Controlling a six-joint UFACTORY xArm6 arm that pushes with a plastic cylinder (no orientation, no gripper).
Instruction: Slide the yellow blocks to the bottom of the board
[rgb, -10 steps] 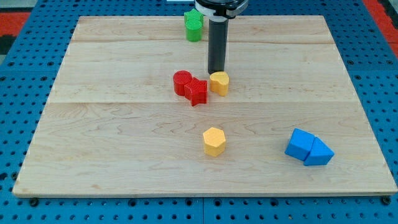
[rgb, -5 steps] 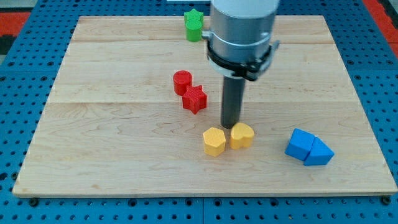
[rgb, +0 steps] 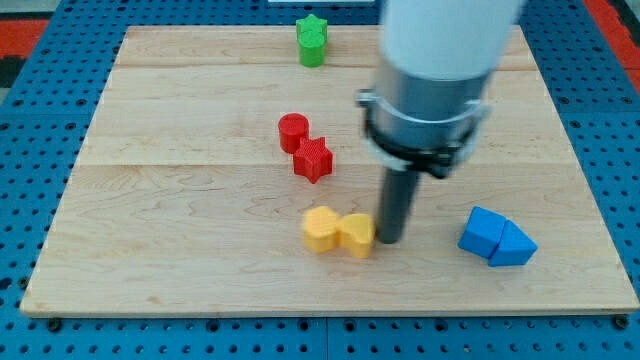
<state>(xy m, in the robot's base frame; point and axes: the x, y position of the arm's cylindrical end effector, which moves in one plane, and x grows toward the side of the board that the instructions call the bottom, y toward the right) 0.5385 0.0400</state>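
Note:
Two yellow blocks lie side by side near the view's bottom centre: a yellow hexagon block (rgb: 320, 229) on the left and a yellow heart-like block (rgb: 355, 234) touching its right side. My tip (rgb: 388, 242) stands right against the right side of the heart-like block. The arm's grey body fills the view's upper right above the rod.
A red cylinder (rgb: 293, 131) and a red star block (rgb: 314, 159) touch each other above the yellow pair. A green star block (rgb: 312, 40) stands at the view's top edge. Two blue blocks (rgb: 495, 238) sit together at the view's lower right. The wooden board (rgb: 150, 200) rests on a blue pegboard.
My tip has carried one yellow block down from beside the red blocks to the hexagon, then moved to its right side and pushed both yellow blocks leftward and slightly down.

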